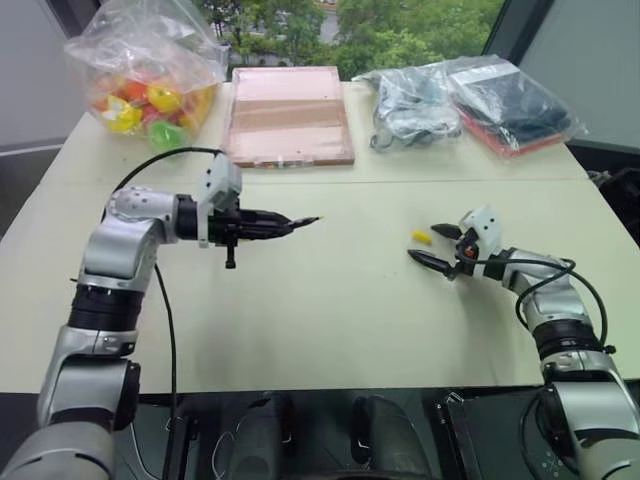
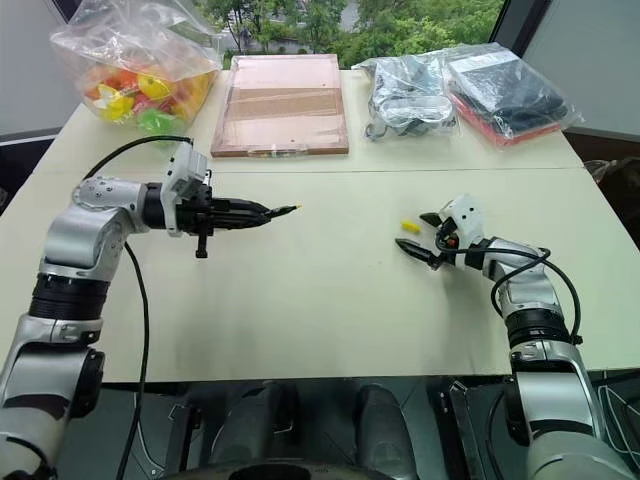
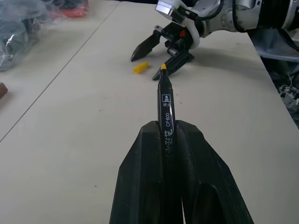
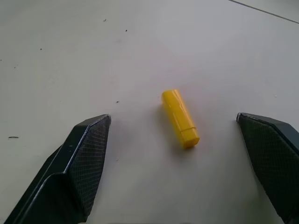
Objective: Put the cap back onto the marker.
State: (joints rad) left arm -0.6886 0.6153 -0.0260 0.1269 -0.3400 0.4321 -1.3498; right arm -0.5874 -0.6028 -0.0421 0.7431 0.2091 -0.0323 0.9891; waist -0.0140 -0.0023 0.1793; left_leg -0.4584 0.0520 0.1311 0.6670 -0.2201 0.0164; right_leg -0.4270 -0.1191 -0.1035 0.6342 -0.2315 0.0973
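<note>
Your left gripper (image 1: 290, 224) was clamped on the marker (image 3: 166, 100), held above the desk (image 1: 330, 300) with its yellow tip toward the right side. Your right gripper (image 4: 175, 140) stood wide open, untouched cap (image 4: 180, 118) lying on the desk between its fingers, toward the right edge.

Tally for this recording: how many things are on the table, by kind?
Marker: 1
Cap: 1
Bag of toys: 1
Bags of dark items: 2
Flat pink box: 1
Total: 6
</note>
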